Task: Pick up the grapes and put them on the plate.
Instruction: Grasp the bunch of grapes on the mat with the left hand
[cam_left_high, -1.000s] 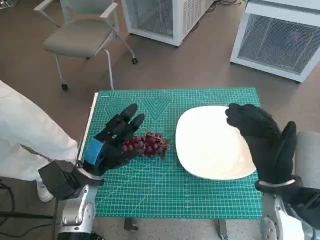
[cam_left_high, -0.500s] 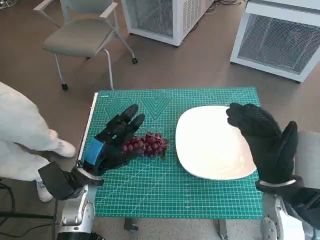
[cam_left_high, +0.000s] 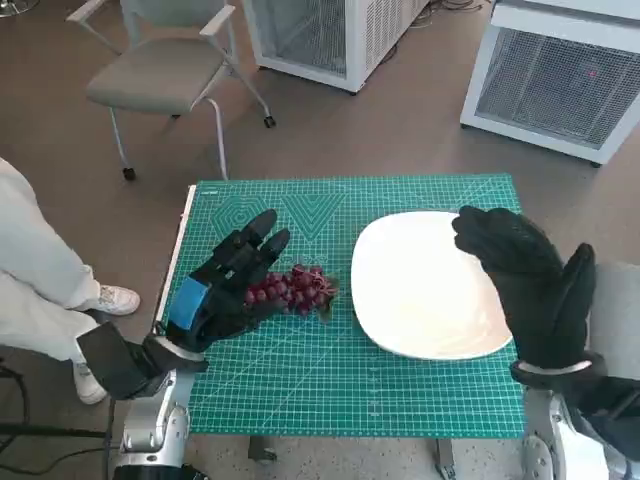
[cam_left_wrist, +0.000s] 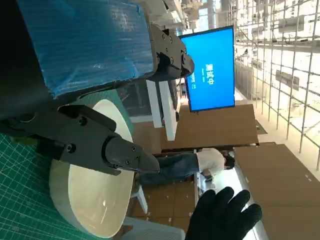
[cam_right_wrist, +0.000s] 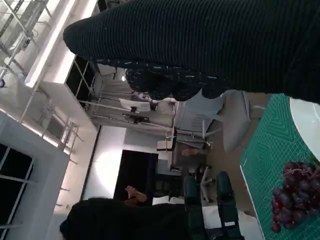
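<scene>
A bunch of dark red grapes (cam_left_high: 295, 288) lies on the green cutting mat (cam_left_high: 300, 370), just left of the white plate (cam_left_high: 415, 300). My left hand (cam_left_high: 225, 282) hovers at the bunch's left side, fingers stretched out over the mat toward the far edge, holding nothing. My gloved right hand (cam_left_high: 525, 275) hovers spread open above the plate's right part. In the left wrist view the taped left hand (cam_left_wrist: 85, 45) points past the plate (cam_left_wrist: 90, 200), with the right glove (cam_left_wrist: 222, 215) beyond. The right wrist view shows the grapes (cam_right_wrist: 292, 200) under the glove (cam_right_wrist: 225, 45).
A grey chair (cam_left_high: 165, 75) stands behind the table's left corner. Two white cabinets (cam_left_high: 560, 75) sit at the back. A person in white clothing (cam_left_high: 35, 280) with a white shoe (cam_left_high: 112, 298) is close to the table's left edge.
The person at the left has shifted a leg, and a shoe now shows on the floor. Both hands and the grapes stay where they were.
</scene>
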